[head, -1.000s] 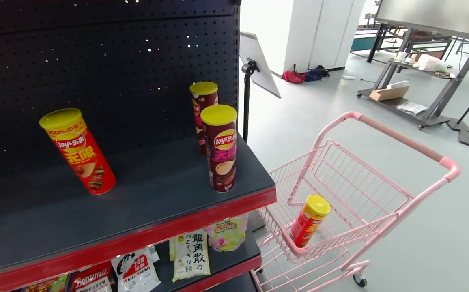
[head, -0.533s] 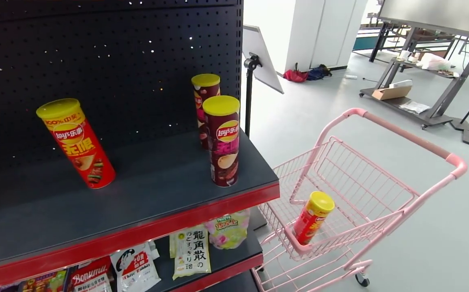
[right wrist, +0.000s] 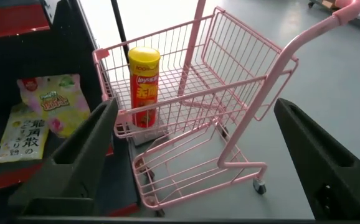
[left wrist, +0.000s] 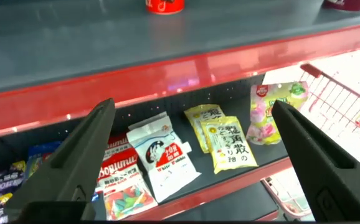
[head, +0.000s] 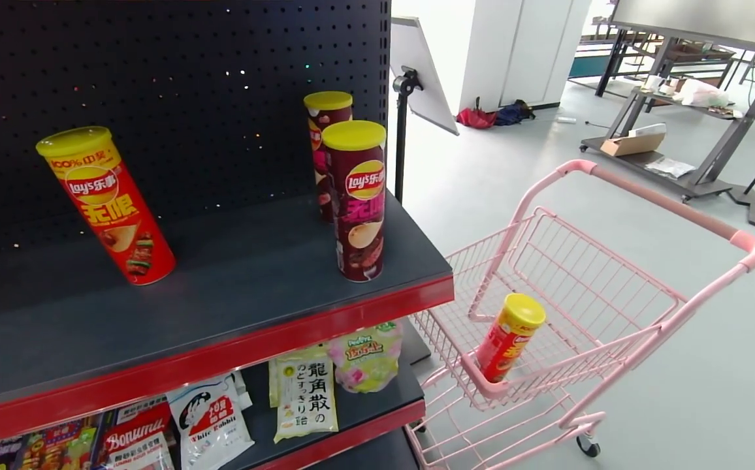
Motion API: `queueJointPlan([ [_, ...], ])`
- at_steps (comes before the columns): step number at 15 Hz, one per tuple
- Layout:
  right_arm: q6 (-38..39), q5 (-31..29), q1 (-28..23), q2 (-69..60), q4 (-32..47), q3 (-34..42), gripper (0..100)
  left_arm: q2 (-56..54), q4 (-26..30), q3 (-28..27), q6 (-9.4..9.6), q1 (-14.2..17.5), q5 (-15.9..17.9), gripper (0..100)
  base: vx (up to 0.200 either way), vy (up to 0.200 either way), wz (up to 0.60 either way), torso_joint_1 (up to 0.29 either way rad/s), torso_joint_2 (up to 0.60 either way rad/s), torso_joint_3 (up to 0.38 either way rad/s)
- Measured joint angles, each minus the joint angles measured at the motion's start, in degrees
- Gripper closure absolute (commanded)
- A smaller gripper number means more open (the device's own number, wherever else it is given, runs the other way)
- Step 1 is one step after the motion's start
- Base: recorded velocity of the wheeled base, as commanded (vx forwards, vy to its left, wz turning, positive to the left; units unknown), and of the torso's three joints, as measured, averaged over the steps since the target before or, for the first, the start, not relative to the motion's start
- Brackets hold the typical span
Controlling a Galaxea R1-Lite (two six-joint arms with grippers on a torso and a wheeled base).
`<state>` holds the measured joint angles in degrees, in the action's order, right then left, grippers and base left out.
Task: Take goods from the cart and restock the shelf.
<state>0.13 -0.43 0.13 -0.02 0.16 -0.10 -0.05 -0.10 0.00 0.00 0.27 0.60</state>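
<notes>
A red chip can (head: 509, 336) with a yellow lid leans upright in the front corner of the pink cart (head: 665, 203), right of the shelf. On the dark upper shelf board (head: 234, 287) stand another red can (head: 106, 205) at the left and two maroon cans (head: 356, 199) (head: 325, 127) at the right end. My left gripper (left wrist: 192, 104) is open, below the red shelf edge and facing the lower shelf. The right gripper (right wrist: 195, 102) is open too, some way back from the cart (right wrist: 242, 93) and facing it, with the red can (right wrist: 144, 87) off to one side between its fingers.
Snack bags (head: 302, 398) (left wrist: 161, 158) lie on the lower shelf. A stand holding a white board (head: 420, 78) rises behind the shelf end. A metal rack (head: 671, 163) stands at the far right. Bare grey floor lies right of the cart.
The whole head picture has shifted, so the camera moved: shelf cans sit higher in frame and more of the lower shelf shows. No object changed place.
</notes>
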Motion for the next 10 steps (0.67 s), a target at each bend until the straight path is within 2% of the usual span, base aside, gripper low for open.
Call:
queueJointPlan([
  [3,0.05,-0.06,0.02,0.0,0.0,-0.01,0,0.0,0.02,0.0,0.0,-0.02,-0.2,0,0.0,0.0,0.0,-0.159,0.4,0.248],
  [7,0.02,-0.68,0.05,0.0,0.02,-0.01,0,0.0,0.02,0.0,0.0,0.02,-0.16,0,0.0,0.0,0.0,-0.188,0.53,0.34],
  [10,-0.02,-0.57,0.02,0.0,0.05,0.0,0,0.0,0.07,0.0,0.0,0.02,-0.16,0,0.0,0.0,0.0,-0.074,0.24,0.145],
])
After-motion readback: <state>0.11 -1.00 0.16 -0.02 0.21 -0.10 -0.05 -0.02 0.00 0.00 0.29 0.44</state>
